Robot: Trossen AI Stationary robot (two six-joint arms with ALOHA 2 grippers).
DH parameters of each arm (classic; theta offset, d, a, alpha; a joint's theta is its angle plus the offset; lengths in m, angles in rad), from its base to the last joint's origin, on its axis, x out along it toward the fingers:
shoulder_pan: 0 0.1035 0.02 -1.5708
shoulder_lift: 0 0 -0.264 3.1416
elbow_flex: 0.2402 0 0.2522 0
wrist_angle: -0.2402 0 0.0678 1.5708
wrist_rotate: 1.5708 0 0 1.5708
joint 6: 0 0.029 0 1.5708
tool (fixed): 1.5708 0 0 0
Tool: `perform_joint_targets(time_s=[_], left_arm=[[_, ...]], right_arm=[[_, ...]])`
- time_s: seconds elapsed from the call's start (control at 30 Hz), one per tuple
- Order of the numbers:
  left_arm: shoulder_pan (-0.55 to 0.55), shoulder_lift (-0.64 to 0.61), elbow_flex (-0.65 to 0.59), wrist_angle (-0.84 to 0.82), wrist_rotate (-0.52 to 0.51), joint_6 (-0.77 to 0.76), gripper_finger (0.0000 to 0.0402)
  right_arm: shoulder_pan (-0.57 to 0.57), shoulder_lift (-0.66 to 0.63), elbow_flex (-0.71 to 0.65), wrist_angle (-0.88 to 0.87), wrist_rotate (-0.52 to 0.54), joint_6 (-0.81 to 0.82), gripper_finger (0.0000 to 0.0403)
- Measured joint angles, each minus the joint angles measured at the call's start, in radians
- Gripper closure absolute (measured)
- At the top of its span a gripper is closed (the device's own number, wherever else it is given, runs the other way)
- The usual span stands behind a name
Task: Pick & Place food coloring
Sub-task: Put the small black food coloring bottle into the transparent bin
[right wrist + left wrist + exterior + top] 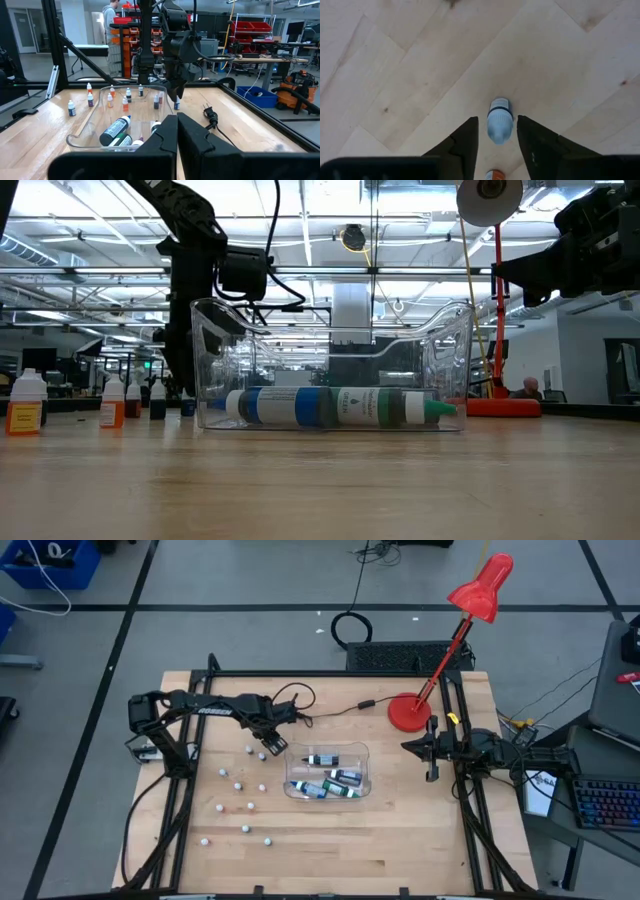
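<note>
Left fingers [470,142] stand apart on either side of one small bottle [499,121] with a white cap and a pale blue body — a sliver of tabletop [410,75] shows between each finger and the bottle, so no contact that can be made out. The bottle stands upright on the wood; just in front of it, cut off at the frame edge, an orange-labelled bottle [494,175] peeks in.

From above, the left gripper [271,743] hangs low over the tabletop, just beside the far left corner of the clear plastic tub [365,772]; the bottle under it is hidden by the gripper itself. The rest of the food coloring [238,785] is scattered as white-capped dots across the left half of the wood, well apart from one another — colours too small to tell from there. In the tub lie several larger tubes [330,786], on their sides, labels unreadable.

The level view shows the left arm [190,290] dropping behind the tub, its fingertips showing just left of the plastic wall.

Right fingers [176,137] are pressed together, holding nothing; the right gripper [431,755] waits over the tabletop's right side, near the base of the red lamp [408,712].
</note>
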Motion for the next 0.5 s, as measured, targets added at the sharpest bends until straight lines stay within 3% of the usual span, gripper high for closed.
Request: perform_joint_targets(time_s=[0.4,0.5], left_arm=[[0.000,-0.004,0.000,-0.002,0.000,0.028,0.0351],[0.000,-0.026,-0.001,-0.001,-0.010,0.030,0.0351]], right_arm=[[0.000,0.000,0.000,0.000,0.000,0.000,0.0403],[0.000,0.000,0.000,0.000,0.000,0.000,0.0403]])
